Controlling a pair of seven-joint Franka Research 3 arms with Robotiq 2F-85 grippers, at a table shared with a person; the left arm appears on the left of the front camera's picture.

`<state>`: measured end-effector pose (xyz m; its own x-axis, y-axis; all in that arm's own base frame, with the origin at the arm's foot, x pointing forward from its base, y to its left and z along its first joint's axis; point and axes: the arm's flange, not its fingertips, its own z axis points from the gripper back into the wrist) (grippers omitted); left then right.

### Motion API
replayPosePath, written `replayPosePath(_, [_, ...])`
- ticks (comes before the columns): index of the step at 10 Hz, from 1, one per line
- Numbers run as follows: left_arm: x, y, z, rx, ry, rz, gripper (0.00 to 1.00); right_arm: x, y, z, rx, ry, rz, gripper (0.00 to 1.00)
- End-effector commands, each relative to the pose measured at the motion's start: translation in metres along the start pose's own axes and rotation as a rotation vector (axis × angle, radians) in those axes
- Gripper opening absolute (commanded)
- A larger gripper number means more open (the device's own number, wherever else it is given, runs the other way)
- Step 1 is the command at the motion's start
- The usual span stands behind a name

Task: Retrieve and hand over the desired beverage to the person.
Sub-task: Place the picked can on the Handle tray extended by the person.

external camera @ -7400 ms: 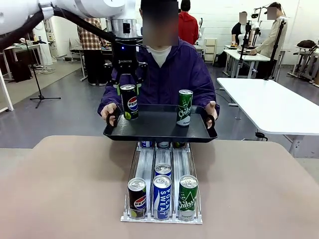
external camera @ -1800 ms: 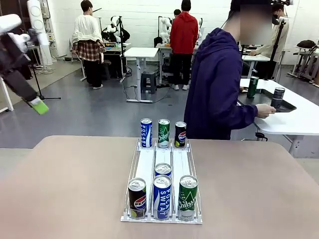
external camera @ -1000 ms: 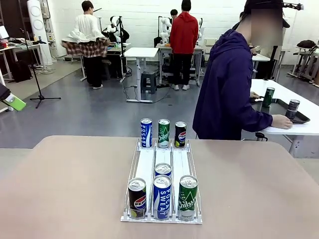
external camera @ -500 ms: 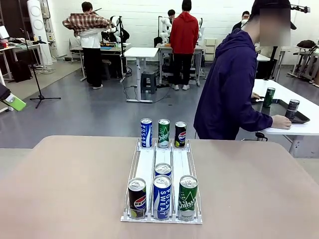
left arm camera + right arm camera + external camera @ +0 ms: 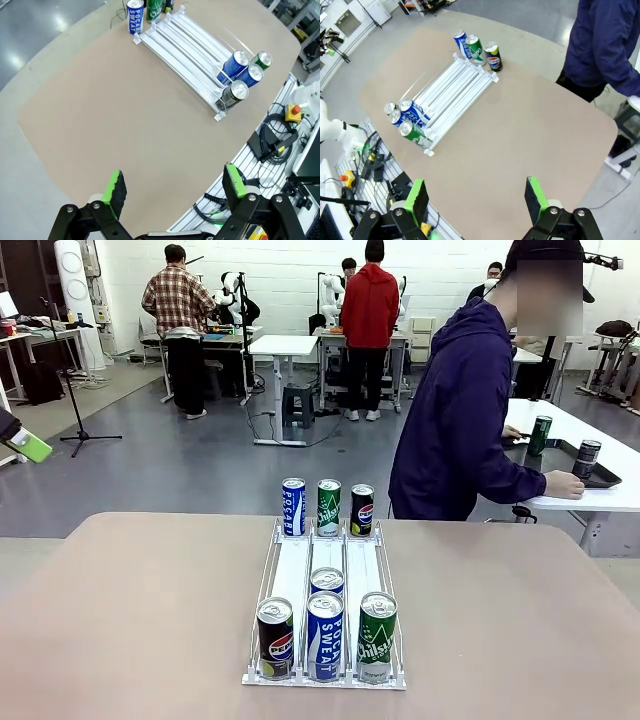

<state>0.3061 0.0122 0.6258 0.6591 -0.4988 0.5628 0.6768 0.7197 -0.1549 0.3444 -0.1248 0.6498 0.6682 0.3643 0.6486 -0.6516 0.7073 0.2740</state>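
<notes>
Front: person (image 5: pixel 455 425) stands turned away at a side table (image 5: pixel 600 475), hand on a dark tray (image 5: pixel 590 465) w/ two cans, prob. setting delivered drinks down. Can rack (image 5: pixel 325 585) sits mid-table: three cans at the near end, one behind them, three at the far end.

L wrist: left gripper (image 5: pixel 173 187) hangs high over the table (image 5: pixel 100 120), jaws wide, empty; parked clear of the rack, I'd say.

R wrist: right gripper (image 5: pixel 476 197) likewise wide, empty, above the table edge.

Surface: plain tan top. Room: open lab, grey floor, white tables.
</notes>
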Motion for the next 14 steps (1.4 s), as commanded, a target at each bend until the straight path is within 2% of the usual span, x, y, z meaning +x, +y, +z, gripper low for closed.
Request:
replayPosePath(1, [0.008,0.003,0.027,-0.013,-0.032,0.063,1.00,0.001,-0.001,-0.001,0.017,-0.014,0.010,1.00])
replayPosePath(5, [0.024,0.007,0.033,-0.049,-0.091,0.063,1.00,0.001,-0.001,-0.001,0.017,-0.014,0.010,1.00])
replayPosePath(14, [0.021,0.007,0.035,-0.032,-0.082,0.052,1.00,0.001,-0.001,-0.001,0.017,-0.014,0.010,1.00])
